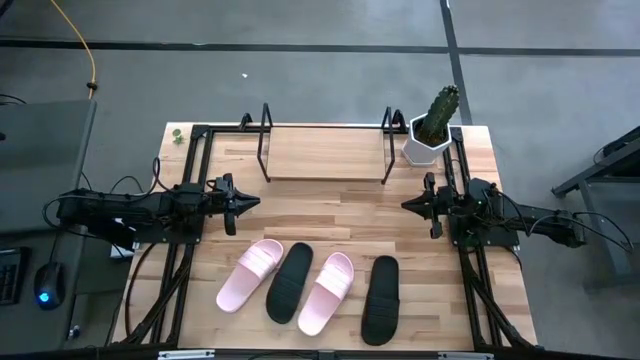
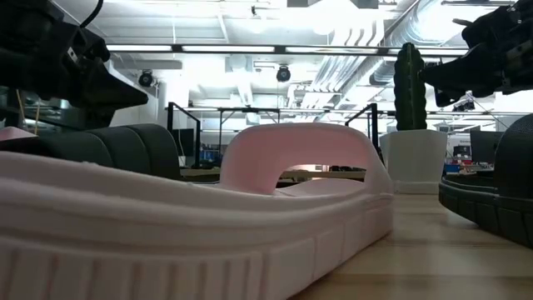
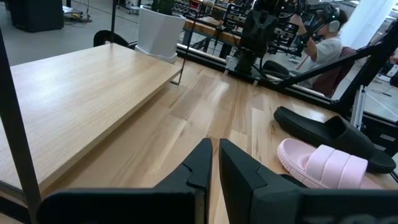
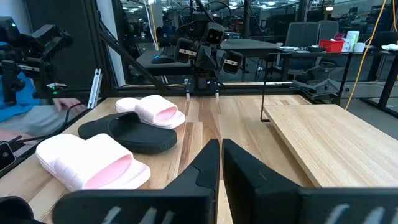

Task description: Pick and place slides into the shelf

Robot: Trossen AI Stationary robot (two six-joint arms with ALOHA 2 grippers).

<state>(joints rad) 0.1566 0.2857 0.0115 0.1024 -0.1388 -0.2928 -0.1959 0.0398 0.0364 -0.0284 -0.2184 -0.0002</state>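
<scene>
From above, the left gripper (image 1: 243, 203) and the right gripper (image 1: 410, 204) lie level over the table (image 1: 330, 230), at its left and right sides, pointing at each other, both closed and holding nothing. The shelf (image 1: 325, 152) stands at the far edge with a bare board, a potted cactus (image 1: 434, 125) just beside its right end. The slides (image 1: 308, 287) lie in a row at the near edge (pink, black, pink, black from left to right). The low view is filled by a pink slide (image 2: 208, 217) with both arms above it. In the left wrist view its fingers (image 3: 239, 168) are nearly touching, the shelf's board to one side. In the right wrist view its fingers (image 4: 205, 165) are likewise nearly together, and a person's hand (image 4: 62, 104) shows beyond the table.
</scene>
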